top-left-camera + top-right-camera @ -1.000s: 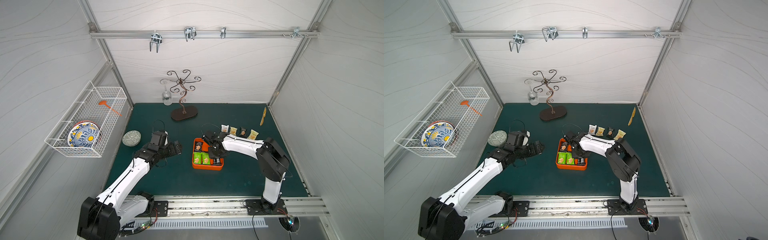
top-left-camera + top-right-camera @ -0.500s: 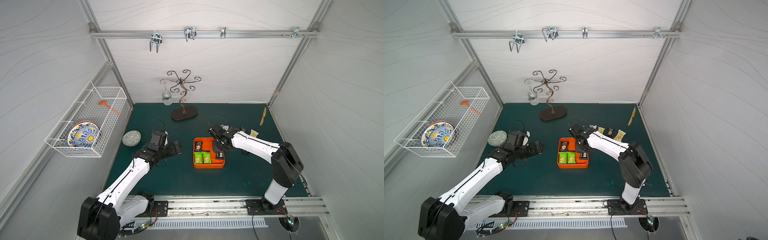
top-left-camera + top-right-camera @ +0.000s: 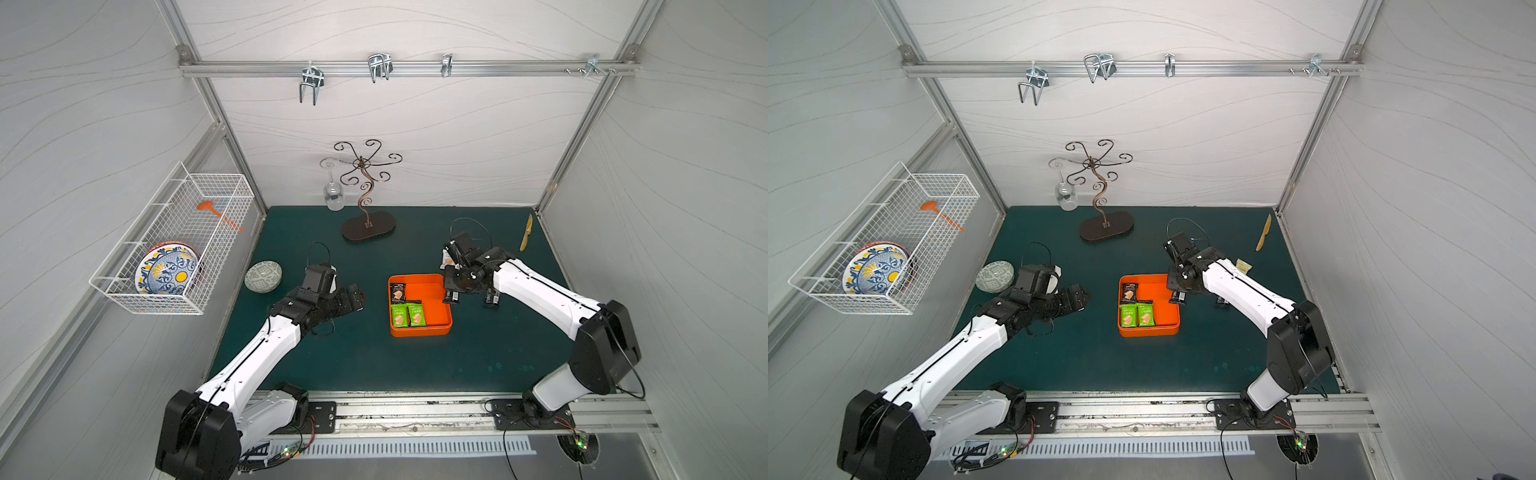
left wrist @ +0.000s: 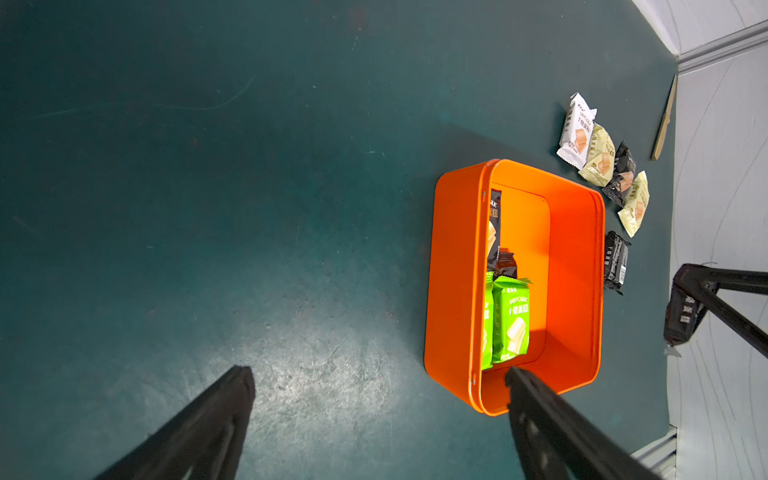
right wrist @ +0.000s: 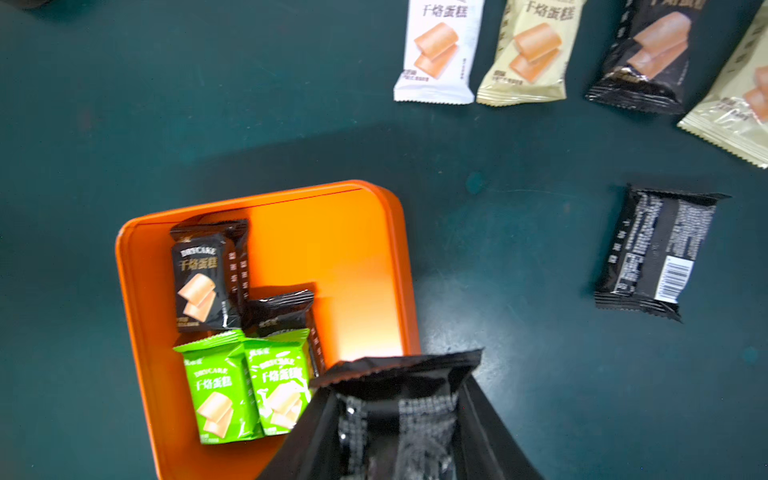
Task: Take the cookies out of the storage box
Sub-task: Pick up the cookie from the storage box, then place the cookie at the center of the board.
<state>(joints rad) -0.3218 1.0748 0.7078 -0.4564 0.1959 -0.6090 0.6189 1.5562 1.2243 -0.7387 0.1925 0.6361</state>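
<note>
The orange storage box [image 3: 436, 299] [image 3: 1165, 316] sits mid-mat. Two green cookies [image 3: 408, 314] [image 5: 245, 386] and a black one [image 5: 203, 278] lie along its left side, with another black one half under them. My right gripper [image 3: 453, 293] [image 5: 399, 399] is shut on a black cookie packet [image 4: 681, 316], hanging over the box's right rim. Several cookies lie on the mat behind the box [image 4: 598, 158], and one black packet [image 5: 656, 253] lies face down to its right. My left gripper [image 3: 357, 297] [image 4: 378, 374] stands open and empty, left of the box.
A metal glass stand [image 3: 368, 224] with a hanging wine glass [image 3: 333, 199] stands at the back. A patterned dish [image 3: 263, 276] lies at the left and a wooden knife [image 3: 526, 232] at the back right. A wire basket [image 3: 174, 245] with a plate hangs on the left wall.
My right gripper has risen out of the box and moved right to its rim with the black packet in it. The left arm has stayed still.
</note>
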